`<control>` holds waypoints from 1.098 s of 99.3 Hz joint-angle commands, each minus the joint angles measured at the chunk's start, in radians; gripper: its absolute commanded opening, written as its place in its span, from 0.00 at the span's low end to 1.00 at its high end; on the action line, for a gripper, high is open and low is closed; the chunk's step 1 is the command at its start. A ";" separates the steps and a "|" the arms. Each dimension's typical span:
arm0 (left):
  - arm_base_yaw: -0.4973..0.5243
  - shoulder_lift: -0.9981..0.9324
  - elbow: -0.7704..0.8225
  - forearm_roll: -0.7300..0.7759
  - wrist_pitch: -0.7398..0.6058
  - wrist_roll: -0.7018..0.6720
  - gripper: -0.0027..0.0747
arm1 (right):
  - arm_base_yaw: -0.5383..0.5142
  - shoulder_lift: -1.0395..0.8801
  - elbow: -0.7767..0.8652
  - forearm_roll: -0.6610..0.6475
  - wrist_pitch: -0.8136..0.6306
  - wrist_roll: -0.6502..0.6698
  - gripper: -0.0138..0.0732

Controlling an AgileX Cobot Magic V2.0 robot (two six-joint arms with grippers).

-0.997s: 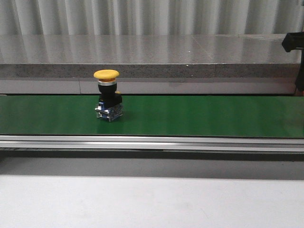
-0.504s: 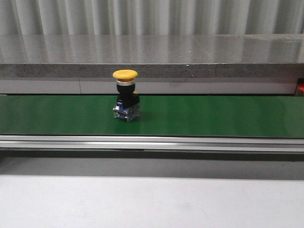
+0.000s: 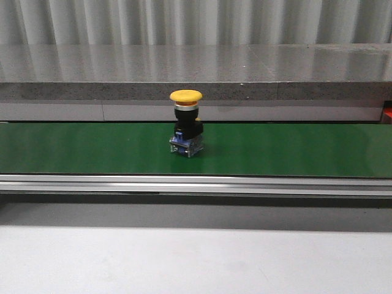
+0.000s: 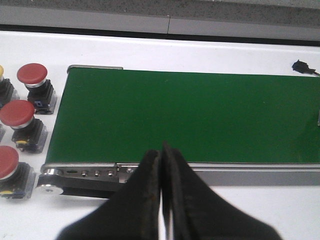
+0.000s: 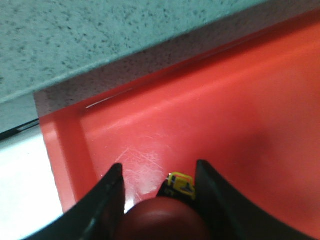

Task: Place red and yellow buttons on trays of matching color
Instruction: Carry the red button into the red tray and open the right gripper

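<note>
A yellow button (image 3: 185, 122) stands upright on the green conveyor belt (image 3: 294, 150), near the middle of the front view. My right gripper (image 5: 159, 166) is shut on a red button (image 5: 160, 217), whose dark red cap fills the space between its fingers. It hangs just above the floor of the red tray (image 5: 240, 115), near a corner. My left gripper (image 4: 161, 150) is shut and empty, over the near rail at the belt's end. Three more red buttons (image 4: 32, 75) (image 4: 17, 112) (image 4: 7, 160) stand on the white table beside that end. No yellow tray is in view.
A grey stone ledge (image 3: 196, 67) runs behind the belt. A metal rail (image 3: 196, 184) borders the belt's near side, with white table (image 3: 196, 257) in front. A sliver of the red tray (image 3: 387, 113) shows at the far right edge.
The yellow button has travelled to the right along the belt. The right arm, visible at the far right about three seconds ago, has left the front view.
</note>
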 commanded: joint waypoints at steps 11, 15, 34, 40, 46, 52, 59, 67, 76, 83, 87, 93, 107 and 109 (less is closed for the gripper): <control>-0.008 0.002 -0.025 -0.010 -0.075 0.001 0.01 | -0.006 -0.010 -0.047 0.032 -0.078 0.000 0.31; -0.008 0.002 -0.025 -0.010 -0.075 0.001 0.01 | -0.006 0.001 -0.048 0.037 -0.088 0.000 0.31; -0.008 0.002 -0.025 -0.010 -0.075 0.001 0.01 | -0.006 0.037 -0.050 0.040 -0.092 0.000 0.31; -0.008 0.002 -0.025 -0.010 -0.075 0.001 0.01 | -0.006 0.040 -0.050 0.040 -0.083 0.000 0.35; -0.008 0.002 -0.025 -0.010 -0.075 0.001 0.01 | -0.006 0.040 -0.050 0.040 -0.078 0.000 0.43; -0.008 0.002 -0.025 -0.010 -0.075 0.001 0.01 | -0.006 0.040 -0.050 0.040 -0.075 -0.006 0.56; -0.008 0.002 -0.025 -0.010 -0.075 0.001 0.01 | -0.006 0.040 -0.060 0.040 -0.050 -0.006 0.73; -0.008 0.002 -0.025 -0.010 -0.075 0.001 0.01 | -0.006 0.040 -0.085 0.040 -0.008 -0.006 0.86; -0.008 0.002 -0.025 -0.010 -0.075 0.001 0.01 | -0.006 0.028 -0.119 0.040 0.072 -0.006 0.83; -0.008 0.002 -0.025 -0.010 -0.075 0.001 0.01 | -0.006 -0.002 -0.131 0.040 0.122 -0.006 0.83; -0.008 0.002 -0.025 -0.010 -0.075 0.001 0.01 | -0.006 -0.023 -0.131 0.040 0.144 -0.006 0.83; -0.008 0.002 -0.025 -0.010 -0.075 0.001 0.01 | -0.006 -0.065 -0.131 0.040 0.175 -0.011 0.83; -0.008 0.002 -0.025 -0.010 -0.075 0.001 0.01 | 0.017 -0.173 -0.130 0.040 0.288 -0.082 0.83; -0.008 0.002 -0.025 -0.010 -0.075 0.001 0.01 | 0.019 -0.191 -0.127 0.040 0.306 -0.095 0.83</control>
